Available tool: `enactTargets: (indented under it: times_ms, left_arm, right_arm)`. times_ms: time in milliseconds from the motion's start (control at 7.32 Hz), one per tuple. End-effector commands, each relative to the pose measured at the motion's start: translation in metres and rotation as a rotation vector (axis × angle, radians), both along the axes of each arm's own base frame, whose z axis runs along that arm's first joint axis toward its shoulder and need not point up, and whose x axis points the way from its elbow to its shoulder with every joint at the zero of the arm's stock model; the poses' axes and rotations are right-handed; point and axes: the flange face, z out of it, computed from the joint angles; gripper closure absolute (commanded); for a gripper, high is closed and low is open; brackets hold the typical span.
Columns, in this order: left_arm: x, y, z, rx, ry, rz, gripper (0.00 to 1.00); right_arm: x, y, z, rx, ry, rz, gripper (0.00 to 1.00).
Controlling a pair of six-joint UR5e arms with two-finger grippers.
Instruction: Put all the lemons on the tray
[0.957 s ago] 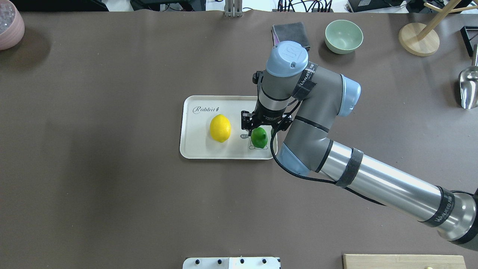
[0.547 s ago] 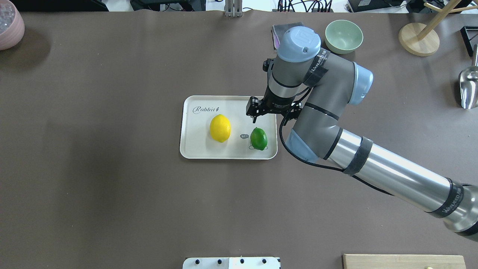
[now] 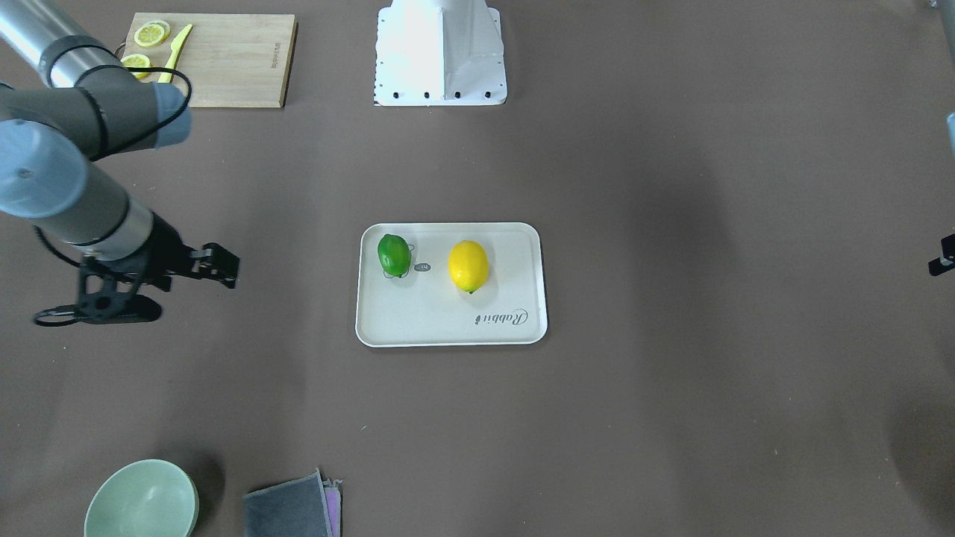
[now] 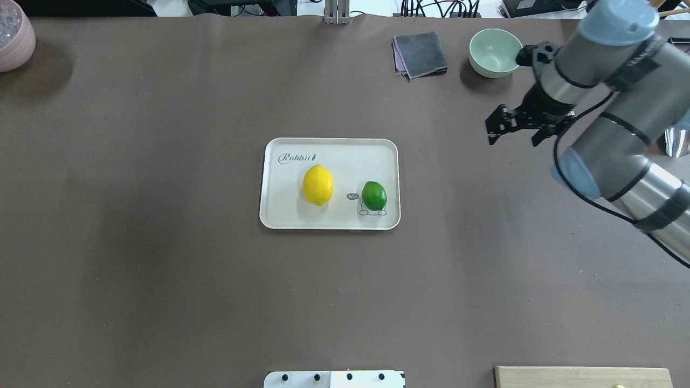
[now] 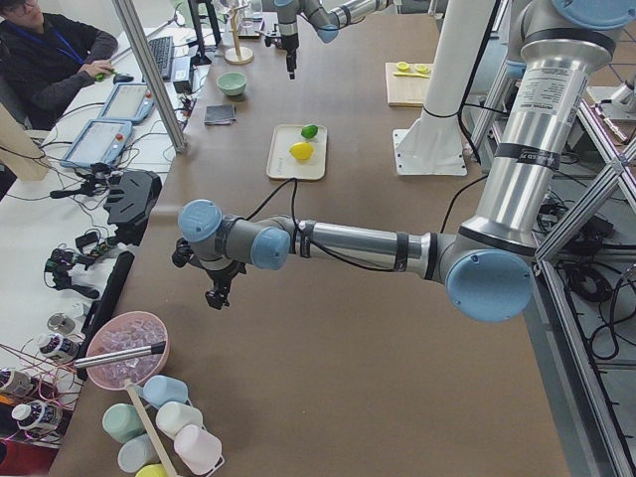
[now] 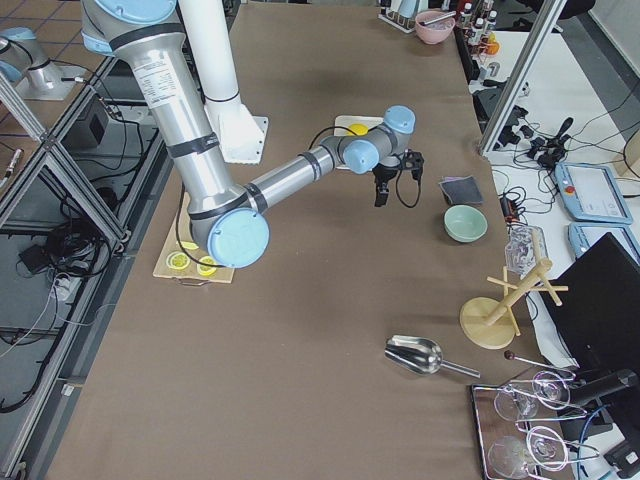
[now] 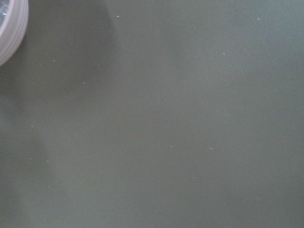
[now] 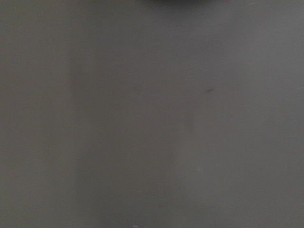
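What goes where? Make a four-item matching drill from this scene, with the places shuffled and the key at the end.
Things:
1. glossy yellow oval lemon
2. glossy green oval lime
3. pale green round bowl
4. right arm's black two-finger hand

Places:
A. on the off-white rectangular tray, over its cartoon outline
B. beside the folded grey cloth
C. on the tray, nearest the "Rabbit" script
D. open, above the bare brown table, off the tray

Pairs: 1-C, 2-A, 3-B, 4-D
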Motion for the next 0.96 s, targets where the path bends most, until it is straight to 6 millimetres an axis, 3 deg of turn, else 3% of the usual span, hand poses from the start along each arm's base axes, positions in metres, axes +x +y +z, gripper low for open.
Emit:
enactTargets:
  times_ms: [0, 137, 273, 410, 820]
  left_arm:
    - [-0.056, 0.006, 0.011, -0.015, -0.005, -0.071, 0.03]
    - [-0.093, 0.02, 0.03, -0.095, -0.008, -0.115, 0.03]
    - [-0.114, 0.036, 0.045, -0.25, -0.003, -0.153, 0.02]
    - [-0.128, 0.042, 0.048, -0.286, -0.006, -0.176, 0.02]
    - [-0.128, 0.042, 0.042, -0.301, -0.022, -0.2, 0.02]
  right_arm:
    - [0.164, 0.015, 0.117, 0.057, 0.031, -0.021, 0.0]
    - [0.221, 0.041, 0.164, 0.03, 0.034, 0.002, 0.0]
    - [0.236, 0.057, 0.189, -0.02, 0.04, 0.025, 0.0]
    - [0.237, 0.057, 0.191, -0.024, 0.041, 0.026, 0.0]
    - [0.236, 0.055, 0.185, -0.018, 0.04, 0.034, 0.0]
